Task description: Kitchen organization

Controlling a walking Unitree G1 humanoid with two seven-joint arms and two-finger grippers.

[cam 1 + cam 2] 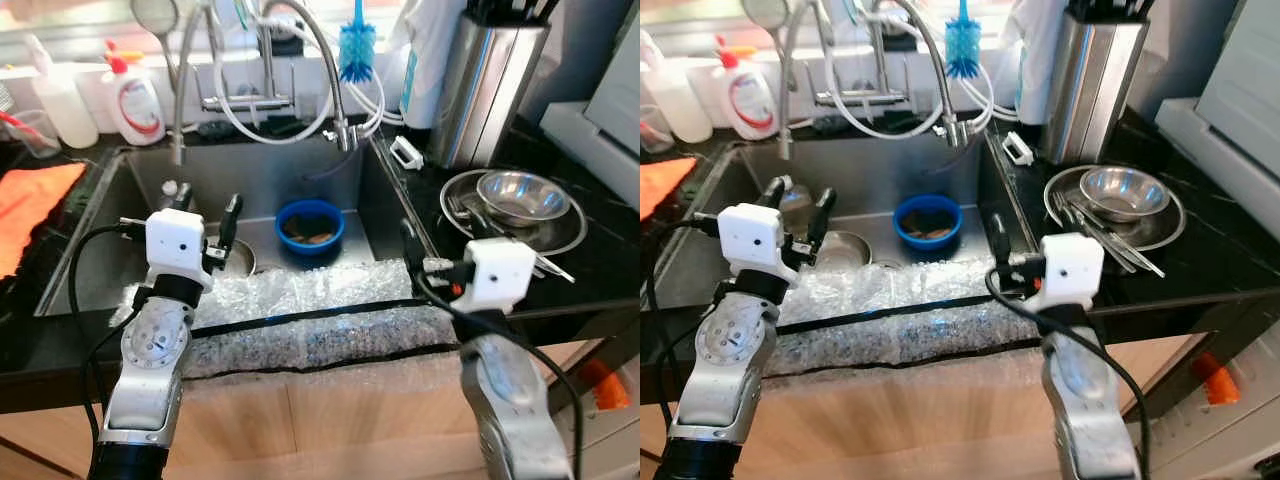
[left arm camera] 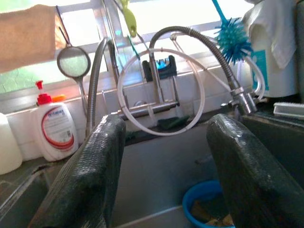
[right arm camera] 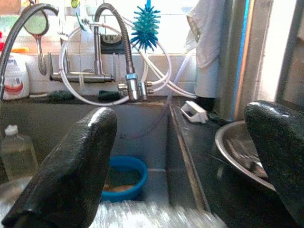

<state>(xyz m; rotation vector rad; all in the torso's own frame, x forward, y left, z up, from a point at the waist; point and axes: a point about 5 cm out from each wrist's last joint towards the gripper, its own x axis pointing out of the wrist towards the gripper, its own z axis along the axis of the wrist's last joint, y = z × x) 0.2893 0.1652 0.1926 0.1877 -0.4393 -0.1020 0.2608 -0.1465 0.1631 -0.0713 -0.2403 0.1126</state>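
Lower centre of the frame: bubble wrap [image 1: 300, 320] is lying draped over the front edge of the sink [image 1: 150, 170], probably as padding where the arms are leaning in.

Left claw [image 1: 205, 215] is hovering at centre left over the sink's near side, fingers spread wide and gripping nothing; it is pointing over the basin toward the faucet and back wall.

Right claw [image 1: 997, 240] is hanging at centre right over the ledge between sink and dark counter [image 1: 600, 250]; wrist view shows its fingers [image 3: 71, 156] wide apart, nothing between them.

Mid frame: blue bowl [image 1: 310, 226] is sitting on the sink floor with brownish scraps inside, likely the thing needing sorting; a small clear bottle [image 3: 16, 154] is standing in the sink toward the left.

Right of centre: steel bowl [image 1: 522, 195] is resting in a steel plate [image 1: 570, 235] with utensils, waiting on the counter.

Upper frame: faucet [image 1: 320, 70], blue brush [image 1: 356, 45] hanging to dry, soap bottle [image 1: 135, 100] at upper left, steel canister [image 1: 485, 85] at upper right; orange cloth [image 1: 30, 205] is lying at far left.
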